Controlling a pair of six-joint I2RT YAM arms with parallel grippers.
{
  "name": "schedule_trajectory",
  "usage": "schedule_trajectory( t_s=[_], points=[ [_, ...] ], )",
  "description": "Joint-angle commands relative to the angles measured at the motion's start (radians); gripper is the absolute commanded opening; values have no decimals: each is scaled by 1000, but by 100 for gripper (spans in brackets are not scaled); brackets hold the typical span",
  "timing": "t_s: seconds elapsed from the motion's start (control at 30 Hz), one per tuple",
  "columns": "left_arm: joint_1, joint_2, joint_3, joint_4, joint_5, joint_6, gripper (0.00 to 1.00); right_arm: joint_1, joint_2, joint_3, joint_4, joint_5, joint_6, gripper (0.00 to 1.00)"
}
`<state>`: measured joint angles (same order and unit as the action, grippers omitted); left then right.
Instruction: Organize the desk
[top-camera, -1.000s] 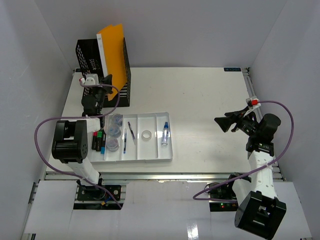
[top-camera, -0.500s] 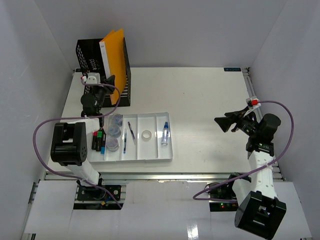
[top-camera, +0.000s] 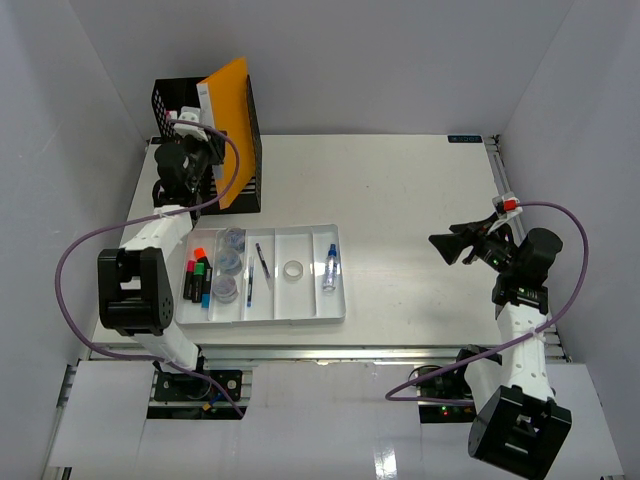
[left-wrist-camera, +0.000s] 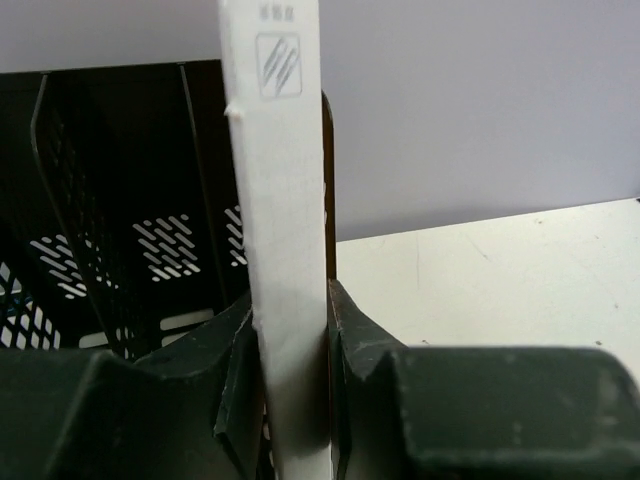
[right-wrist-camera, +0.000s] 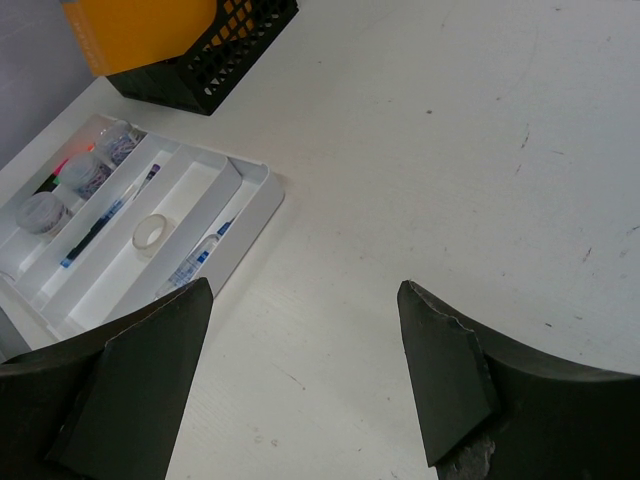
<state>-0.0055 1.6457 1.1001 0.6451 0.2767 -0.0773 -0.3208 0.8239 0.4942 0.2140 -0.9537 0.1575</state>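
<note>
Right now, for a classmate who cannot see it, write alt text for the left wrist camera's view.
The left gripper clamps a thin white upright document, seen edge-on, between its two black fingers. Behind it to the left stands a black plastic mesh file holder; the flat white desk lies to the right.

Overhead looks down at desk (top-camera: 400, 200); right wrist view, nearer, shares tray (top-camera: 295, 300).
</note>
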Motion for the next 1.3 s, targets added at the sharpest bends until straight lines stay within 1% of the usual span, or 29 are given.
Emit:
schedule_trajectory(
  t_s=[0.0, 0.07, 0.1, 0.13, 0.27, 0.33, 0.5, 0.67, 0.83, 1.07, 1.27],
  points=[
    [4, -20, 101, -196, 8, 21, 28, -6, -21, 3, 53, -20, 8, 81],
    [4, -15, 120, -208, 20, 9, 15, -6, -23, 3, 53, -20, 8, 81],
    [4, -14, 129, -213, 26, 5, 4, -6, -24, 3, 53, -20, 9, 81],
    [4, -14, 134, -215, 28, -1, 1, -6, -26, 3, 53, -20, 10, 81],
    [4, -30, 130, -176, 26, -36, 0, -7, -32, 4, 52, -20, 10, 81],
    [4, -54, 104, -141, 24, -48, 0, -8, -33, 4, 51, -20, 10, 81],
    [4, -105, 16, 25, -2, -90, 0, -7, -35, 4, 51, -22, 10, 81],
    [4, -140, -105, 199, -52, -119, 0, -8, -37, 3, 52, -19, 11, 81],
    [4, -142, -155, 322, -75, -129, 0, -8, -37, 4, 52, -17, 11, 81],
    [4, -97, -165, 435, -77, -147, 0, -9, -32, 2, 52, -15, 10, 81],
    [3, -36, -128, 470, -63, -151, 0, -9, -29, 3, 51, -11, 8, 81]
  ],
)
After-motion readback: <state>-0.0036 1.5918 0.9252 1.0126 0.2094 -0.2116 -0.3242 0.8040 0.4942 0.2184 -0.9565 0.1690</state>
